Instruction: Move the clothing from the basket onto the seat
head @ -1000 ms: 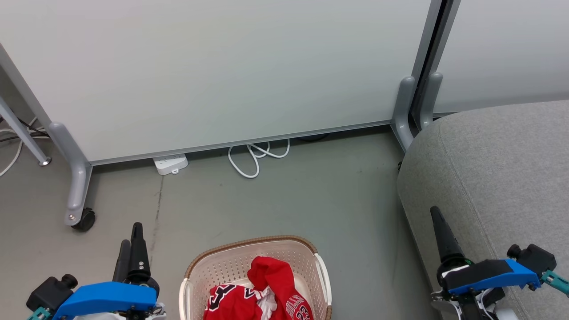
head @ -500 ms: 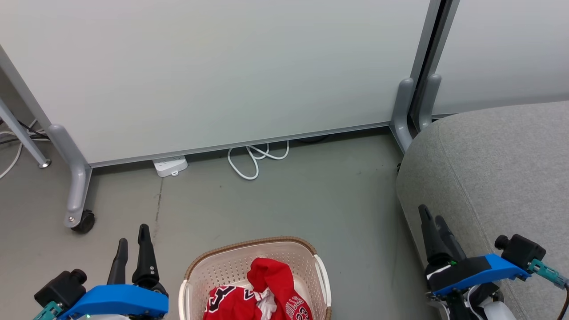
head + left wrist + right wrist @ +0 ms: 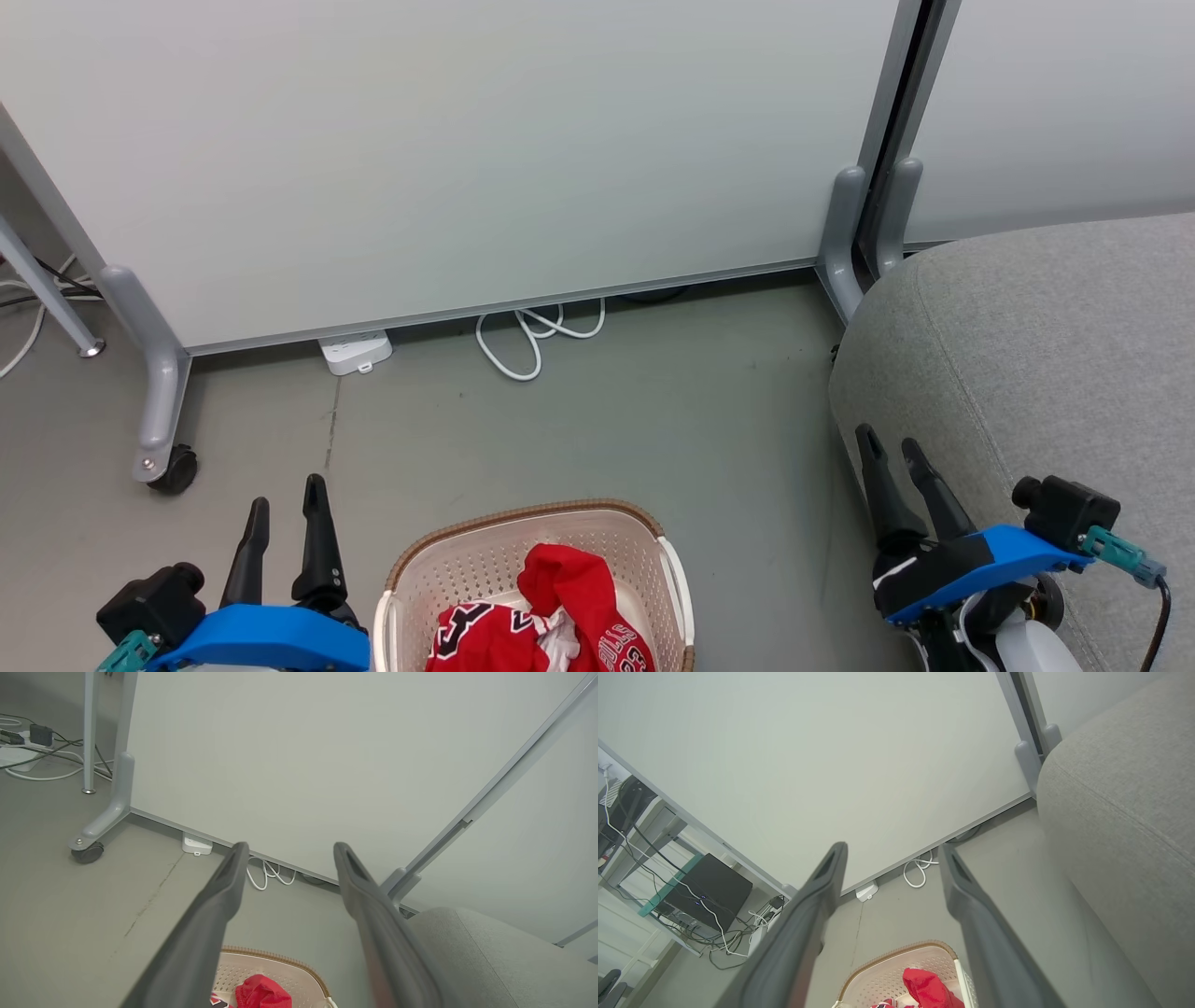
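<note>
The cream basket [image 3: 485, 551] with a brown rim stands on the floor at the bottom centre of the head view, and red clothing [image 3: 560, 616] with white trim and black lettering lies bunched inside it. The grey seat [image 3: 1055, 355] fills the right side. My left gripper [image 3: 286, 492] stands open just left of the basket, holding nothing. My right gripper [image 3: 887, 441] is open beside the seat's left edge, right of the basket. From the wrist views, the basket [image 3: 280, 963] [image 3: 896, 963], clothing [image 3: 261, 994] [image 3: 929, 987] and seat [image 3: 490, 952] [image 3: 1125, 812] appear beyond open fingers.
A white partition panel [image 3: 467, 140] on grey wheeled feet [image 3: 159, 411] stands behind the basket. A power strip [image 3: 355, 352] and a looped white cable [image 3: 532, 336] lie at its base. Desks, cables and a black box [image 3: 705, 891] sit far left.
Both grippers have turned so their two fingers now show spread apart. The right gripper has shifted left toward the seat's edge; the left gripper has kept its height. The basket stays put.
</note>
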Controlling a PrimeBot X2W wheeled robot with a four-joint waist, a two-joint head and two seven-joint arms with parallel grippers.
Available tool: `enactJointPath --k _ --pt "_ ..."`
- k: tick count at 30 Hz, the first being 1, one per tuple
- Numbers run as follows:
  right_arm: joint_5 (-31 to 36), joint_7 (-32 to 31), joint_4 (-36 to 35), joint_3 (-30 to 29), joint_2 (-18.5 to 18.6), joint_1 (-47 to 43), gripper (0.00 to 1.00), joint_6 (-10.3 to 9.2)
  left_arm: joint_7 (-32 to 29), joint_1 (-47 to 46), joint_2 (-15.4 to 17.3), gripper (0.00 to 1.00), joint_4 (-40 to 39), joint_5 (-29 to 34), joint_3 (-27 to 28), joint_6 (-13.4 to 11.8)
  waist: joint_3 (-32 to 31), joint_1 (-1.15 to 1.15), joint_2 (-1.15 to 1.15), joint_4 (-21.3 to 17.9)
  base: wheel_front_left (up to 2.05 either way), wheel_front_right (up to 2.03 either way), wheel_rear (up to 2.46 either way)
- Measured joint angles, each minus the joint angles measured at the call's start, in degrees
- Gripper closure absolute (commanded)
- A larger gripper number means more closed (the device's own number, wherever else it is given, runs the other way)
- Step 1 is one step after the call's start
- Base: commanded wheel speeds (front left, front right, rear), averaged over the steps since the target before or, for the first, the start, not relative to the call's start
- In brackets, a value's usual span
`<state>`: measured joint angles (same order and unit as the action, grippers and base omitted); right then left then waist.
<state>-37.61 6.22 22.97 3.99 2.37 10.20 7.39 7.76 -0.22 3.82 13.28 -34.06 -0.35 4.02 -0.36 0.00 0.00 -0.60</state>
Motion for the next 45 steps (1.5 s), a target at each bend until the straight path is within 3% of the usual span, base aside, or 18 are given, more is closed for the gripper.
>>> enactJointPath --k 45 --pt "22.48 4.03 1.98 2.47 0.25 2.53 0.0 0.02 5.78 0.42 -0.32 0.0 0.25 19.27 -0.93 0.03 0.2 0.0 0.0 -0.52 0.0 0.0 0.0"
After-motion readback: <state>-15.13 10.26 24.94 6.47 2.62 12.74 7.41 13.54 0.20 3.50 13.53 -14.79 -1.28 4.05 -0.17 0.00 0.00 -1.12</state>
